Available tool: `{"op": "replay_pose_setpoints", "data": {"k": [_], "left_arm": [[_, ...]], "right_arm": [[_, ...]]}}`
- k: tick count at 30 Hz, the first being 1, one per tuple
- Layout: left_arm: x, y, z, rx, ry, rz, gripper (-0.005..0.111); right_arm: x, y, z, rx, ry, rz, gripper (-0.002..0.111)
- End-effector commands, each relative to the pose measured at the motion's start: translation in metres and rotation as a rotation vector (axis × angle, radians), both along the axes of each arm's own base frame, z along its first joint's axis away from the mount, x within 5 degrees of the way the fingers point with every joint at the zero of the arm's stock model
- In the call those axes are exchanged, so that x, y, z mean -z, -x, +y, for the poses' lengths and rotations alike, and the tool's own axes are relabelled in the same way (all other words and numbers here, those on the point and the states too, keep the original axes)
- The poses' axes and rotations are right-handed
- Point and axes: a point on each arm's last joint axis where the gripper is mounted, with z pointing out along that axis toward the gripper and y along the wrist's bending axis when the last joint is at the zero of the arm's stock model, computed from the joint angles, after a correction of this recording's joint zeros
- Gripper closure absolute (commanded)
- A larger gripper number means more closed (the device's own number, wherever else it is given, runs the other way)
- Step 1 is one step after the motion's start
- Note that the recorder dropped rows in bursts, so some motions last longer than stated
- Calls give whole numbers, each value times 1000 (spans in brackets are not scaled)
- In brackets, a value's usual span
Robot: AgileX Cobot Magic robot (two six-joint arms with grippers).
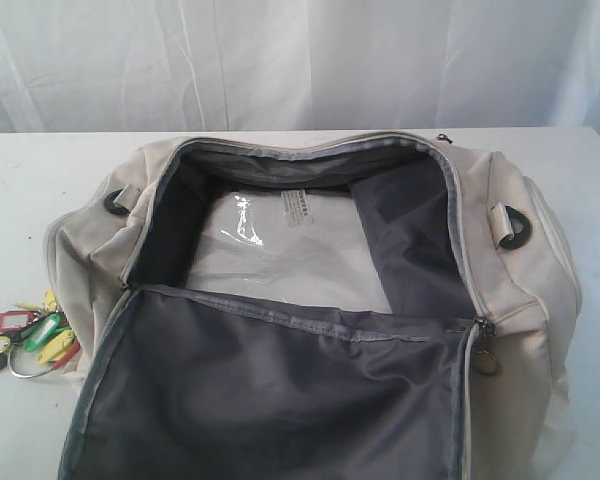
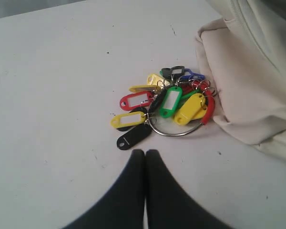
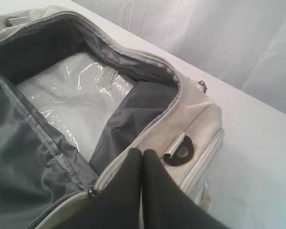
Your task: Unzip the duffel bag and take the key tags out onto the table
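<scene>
The cream-white duffel bag (image 1: 540, 300) lies unzipped on the white table (image 1: 40, 180), its grey-lined flap (image 1: 280, 400) folded toward the front. Inside shows a clear plastic sheet (image 1: 280, 250). The key tags (image 1: 35, 335) lie on the table beside the bag's left end, a bunch of red, yellow, green and black tags (image 2: 167, 107) on a metal ring. My left gripper (image 2: 145, 152) hovers just short of them, shut and empty. Shut as well, my right gripper (image 3: 143, 152) is held up off the bag's right side, facing a black D-ring (image 3: 181, 151). Only a bit of my right arm appears in the exterior view.
A white curtain (image 1: 300, 60) hangs behind the table. The zipper pull with a metal ring (image 1: 485, 358) hangs at the bag's front right corner. Bare tabletop (image 2: 62, 95) stretches left of the key tags.
</scene>
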Motion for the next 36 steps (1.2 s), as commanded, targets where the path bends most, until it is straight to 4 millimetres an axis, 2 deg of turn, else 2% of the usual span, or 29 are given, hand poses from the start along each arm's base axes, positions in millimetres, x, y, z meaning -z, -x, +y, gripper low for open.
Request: {"op": "replay_pose_setpoints", "data": {"k": [1, 6, 11, 19, 23, 27, 31, 36], "left_arm": [[0, 0, -1, -9, 51, 1, 107], [0, 0, -1, -53, 167, 11, 107], [0, 0, 0, -51, 154, 10, 107], [0, 0, 0, -51, 154, 10, 107], [0, 0, 0, -53, 154, 7, 107], [0, 0, 0, -55, 151, 6, 107], [-1, 0, 0, -55, 153, -10, 107], [-2, -1, 0, -54, 153, -14, 107]], "right_arm": [[0, 0, 0, -3, -6, -13, 108], [0, 0, 0, -3, -6, -13, 108], [-1, 2, -2, -3, -13, -21, 108], [-9, 19, -18, 3, -82, -97, 108], [-3, 31, -35, 99, -115, -149, 108], [26, 40, -45, 155, -110, -156, 108], [70, 45, -50, 196, -106, -144, 108], [98, 43, -52, 300, -118, -195, 108]]}}
